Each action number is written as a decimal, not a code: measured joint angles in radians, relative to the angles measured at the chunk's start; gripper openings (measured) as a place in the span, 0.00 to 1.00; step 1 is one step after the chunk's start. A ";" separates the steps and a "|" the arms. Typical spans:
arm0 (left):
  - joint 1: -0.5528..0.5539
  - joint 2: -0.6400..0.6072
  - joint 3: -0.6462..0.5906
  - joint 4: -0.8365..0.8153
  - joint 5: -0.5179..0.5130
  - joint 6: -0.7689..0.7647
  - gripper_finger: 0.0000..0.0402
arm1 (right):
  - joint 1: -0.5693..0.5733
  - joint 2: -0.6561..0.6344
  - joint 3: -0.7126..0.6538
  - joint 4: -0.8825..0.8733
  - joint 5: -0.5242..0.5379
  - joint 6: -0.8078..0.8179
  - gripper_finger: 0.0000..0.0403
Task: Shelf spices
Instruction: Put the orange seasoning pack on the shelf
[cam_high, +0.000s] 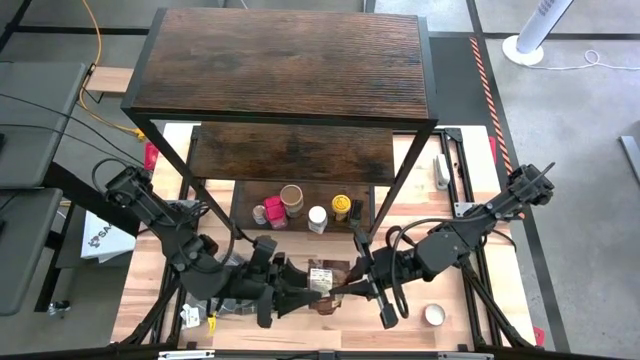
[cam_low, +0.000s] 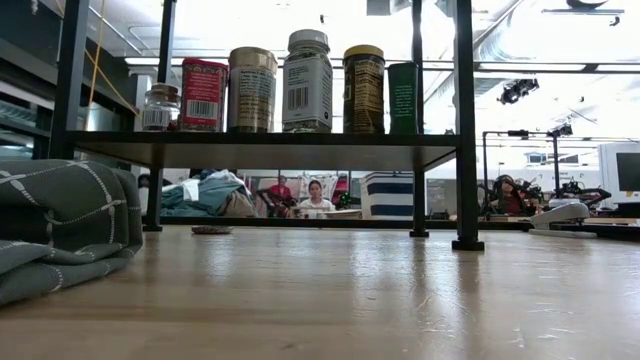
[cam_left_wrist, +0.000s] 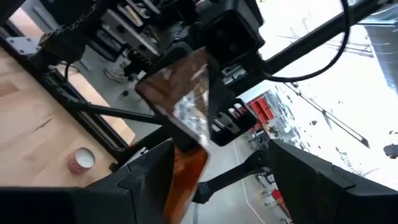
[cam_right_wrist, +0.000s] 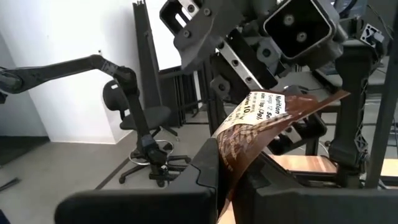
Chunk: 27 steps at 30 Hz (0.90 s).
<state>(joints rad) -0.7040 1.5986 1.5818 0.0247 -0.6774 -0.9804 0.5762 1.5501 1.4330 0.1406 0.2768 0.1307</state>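
Observation:
A brown, partly clear spice pouch (cam_high: 322, 277) with a printed label is held up between my two grippers near the table's near edge, in front of the dark wood shelf (cam_high: 285, 60). My right gripper (cam_right_wrist: 233, 183) is shut on the pouch (cam_right_wrist: 261, 121). My left gripper (cam_left_wrist: 224, 180) is open, with one finger on either side of the pouch (cam_left_wrist: 183, 106). Several spice jars (cam_high: 317, 218) stand on the shelf's low board, and the low view shows them in a row (cam_low: 307, 80). Neither gripper appears in the low view. My right gripper pinches the pouch's lower end (cam_right_wrist: 231, 155) between its two fingers. The pouch rises out of the fingers and bends over toward the left arm, with its label side (cam_right_wrist: 267, 106) showing. It is lifted clear of the table. My left gripper: I cannot tell whether its finger (cam_left_wrist: 149, 171) touches the pouch's edge (cam_left_wrist: 186, 168).
A small white-topped tin (cam_high: 434, 314) sits on the table to the right of my right gripper. A folded grey checked cloth (cam_low: 60, 230) lies at the left of the low view. The shelf's black posts (cam_low: 465, 120) stand on the table. People sit in the room beyond.

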 joint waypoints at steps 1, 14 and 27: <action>0.006 0.000 0.000 -0.007 0.004 -0.007 0.64 | 0.000 0.000 0.000 0.001 0.000 0.000 0.01; 0.024 0.000 0.000 -0.087 -0.016 -0.001 0.04 | -0.009 0.000 0.000 -0.011 0.009 0.000 0.01; -0.052 -0.074 0.003 -0.346 -0.248 -0.016 0.01 | 0.018 -0.023 0.001 -0.040 0.161 0.052 0.28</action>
<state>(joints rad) -0.7559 1.5249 1.5845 -0.3209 -0.9256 -0.9965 0.5937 1.5271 1.4336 0.1007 0.4378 0.1829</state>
